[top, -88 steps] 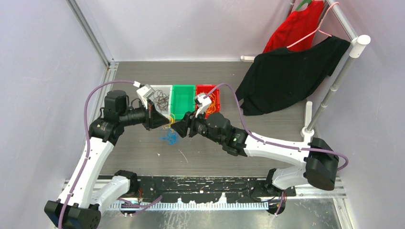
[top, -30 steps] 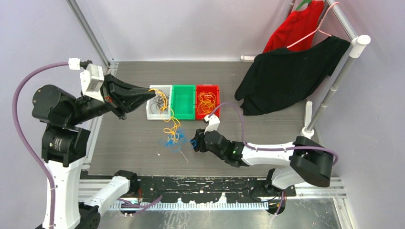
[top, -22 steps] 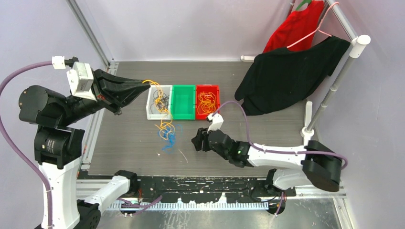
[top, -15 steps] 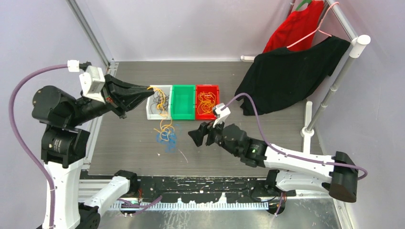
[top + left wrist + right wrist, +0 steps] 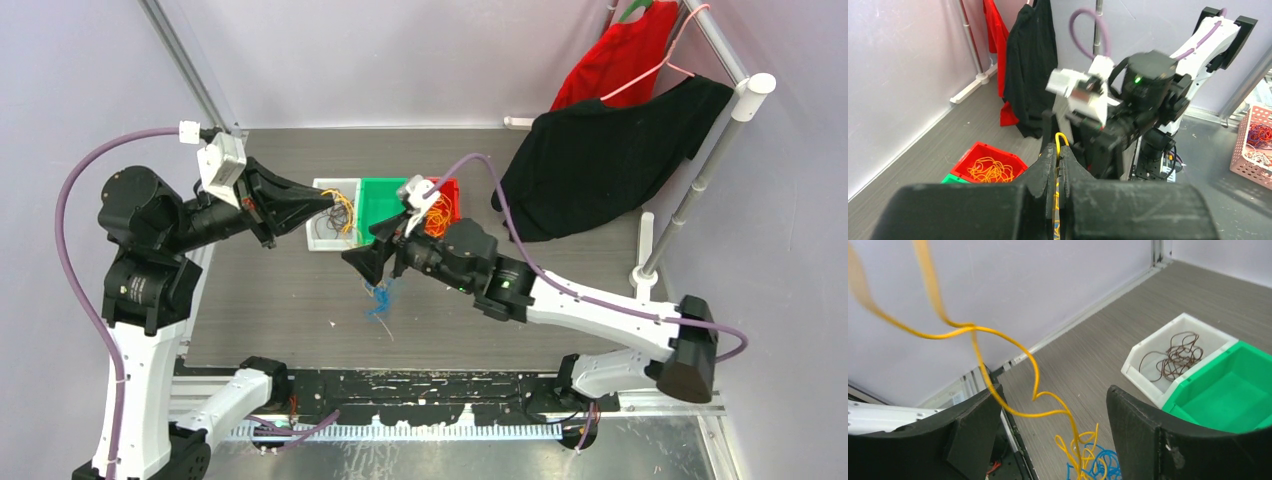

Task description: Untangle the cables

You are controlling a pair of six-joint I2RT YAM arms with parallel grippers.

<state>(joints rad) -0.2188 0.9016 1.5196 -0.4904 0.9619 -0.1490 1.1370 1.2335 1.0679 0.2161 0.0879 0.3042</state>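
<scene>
**Three bins, four cable colours, two grippers**

The left gripper [image 5: 1058, 150] is pinching one yellow cable [image 5: 1013, 347], jaws together on it, holding it above the table [image 5: 1108, 340]. The strand is hanging between the wide-apart jaws of the right gripper [image 5: 1053, 392]. Its lower end is lying tangled with a blue cable [image 5: 1105, 465]. Brown cables [image 5: 1175, 357] are sitting in the white bin [image 5: 1146, 346], beside the green bin [image 5: 1243, 400], and orange ones are in the red bin [image 5: 1007, 156]. A second ago the right gripper was low beside the tangle. Now it is hovering over it, nearer the bins, jaws wider.
</scene>
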